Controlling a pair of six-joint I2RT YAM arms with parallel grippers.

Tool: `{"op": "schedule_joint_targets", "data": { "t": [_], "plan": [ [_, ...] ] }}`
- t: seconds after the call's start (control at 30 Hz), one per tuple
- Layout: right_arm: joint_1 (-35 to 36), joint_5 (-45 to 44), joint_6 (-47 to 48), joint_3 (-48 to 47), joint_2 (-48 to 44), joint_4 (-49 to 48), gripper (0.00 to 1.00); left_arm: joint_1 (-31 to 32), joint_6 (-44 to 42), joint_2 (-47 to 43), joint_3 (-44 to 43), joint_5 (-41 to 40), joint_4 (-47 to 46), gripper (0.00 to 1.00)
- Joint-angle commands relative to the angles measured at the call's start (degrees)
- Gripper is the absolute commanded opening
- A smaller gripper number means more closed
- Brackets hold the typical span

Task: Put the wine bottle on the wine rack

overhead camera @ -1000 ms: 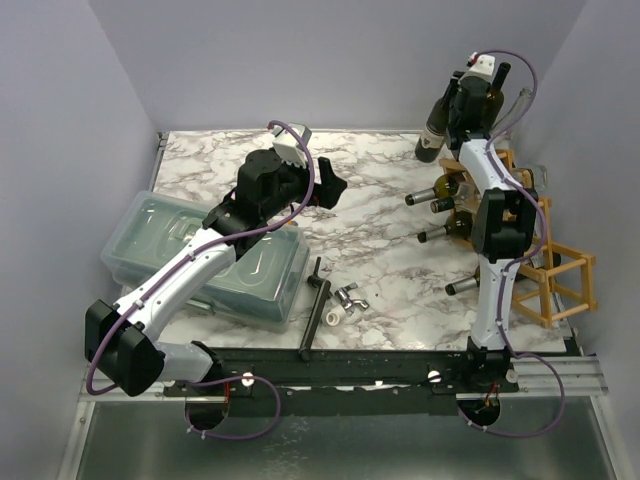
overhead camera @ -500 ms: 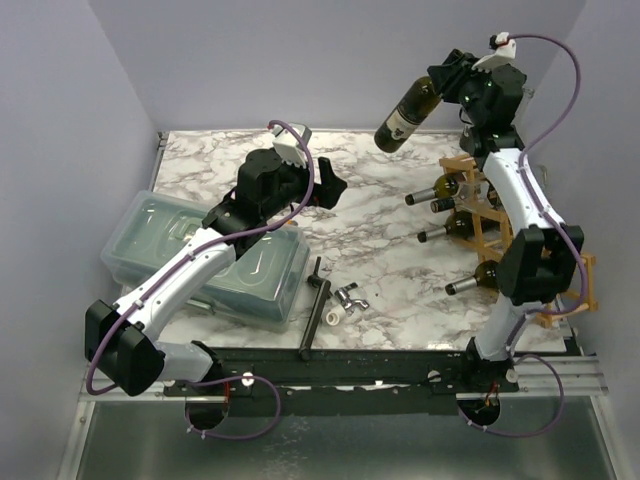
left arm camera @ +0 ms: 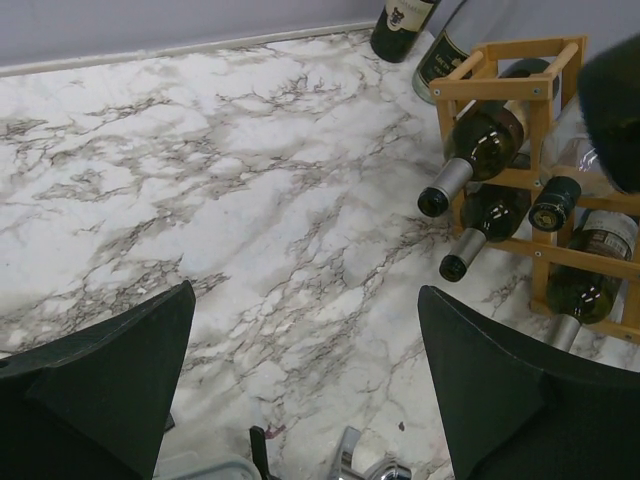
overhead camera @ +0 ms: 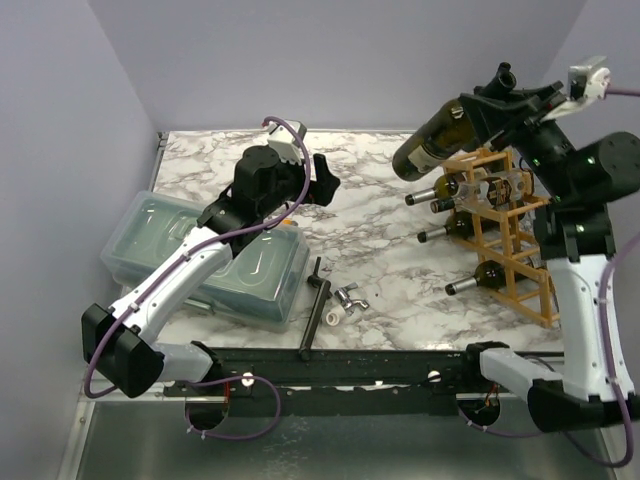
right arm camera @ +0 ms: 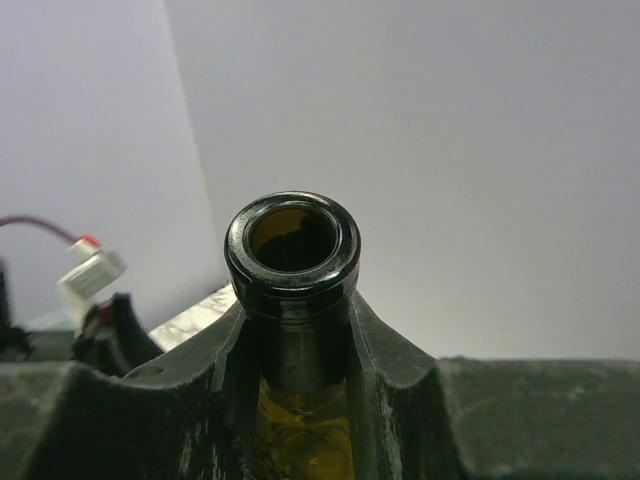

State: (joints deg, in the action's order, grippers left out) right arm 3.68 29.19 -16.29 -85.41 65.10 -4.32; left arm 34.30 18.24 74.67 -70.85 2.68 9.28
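The wine bottle (overhead camera: 432, 147) is dark green with a pale label. It hangs tilted in the air, base down-left, over the left end of the wine rack (overhead camera: 507, 262). My right gripper (overhead camera: 492, 102) is shut on the bottle's neck. In the right wrist view the open mouth (right arm camera: 292, 243) sticks out beyond the right gripper (right arm camera: 296, 345). The light wooden rack (left arm camera: 548, 255) holds several bottles lying with necks pointing left. My left gripper (overhead camera: 322, 184) hovers open over the marble near the table's middle, holding nothing (left arm camera: 305, 335).
A clear plastic lidded bin (overhead camera: 170, 232) lies under my left arm at the left. A black bar tool (overhead camera: 317, 305) and small white and metal parts (overhead camera: 343, 303) lie near the front edge. Walls close in the back and both sides.
My right arm swung out to the right and lifted the bottle from upright at the back, tipping it over the rack. My left arm barely shifted.
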Motion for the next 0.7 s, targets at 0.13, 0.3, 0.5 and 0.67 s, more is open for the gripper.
{"op": "schedule_joint_targets", "data": {
  "t": [0.13,0.3,0.5,0.67],
  "plan": [
    [-0.1,11.8,16.9,4.7,-15.4,14.4,0.00,-0.3,-0.9,-1.9,-1.9,-2.2,1.5,0.94],
    [1.4,14.0,32.6,6.2,-21.7,28.0,0.00,-0.1,-0.9,-0.8,-1.8,-3.7,1.5,0.94],
    [3.2,12.5,45.3,5.8,-26.3,43.2,0.00,1.7,-2.2,-1.1,-1.8,-5.1,1.8,0.94],
    [5.5,7.6,54.3,5.1,-28.2,55.1,0.00,2.7,-3.1,-1.1,-1.7,-6.8,2.1,0.94]
  ]
}}
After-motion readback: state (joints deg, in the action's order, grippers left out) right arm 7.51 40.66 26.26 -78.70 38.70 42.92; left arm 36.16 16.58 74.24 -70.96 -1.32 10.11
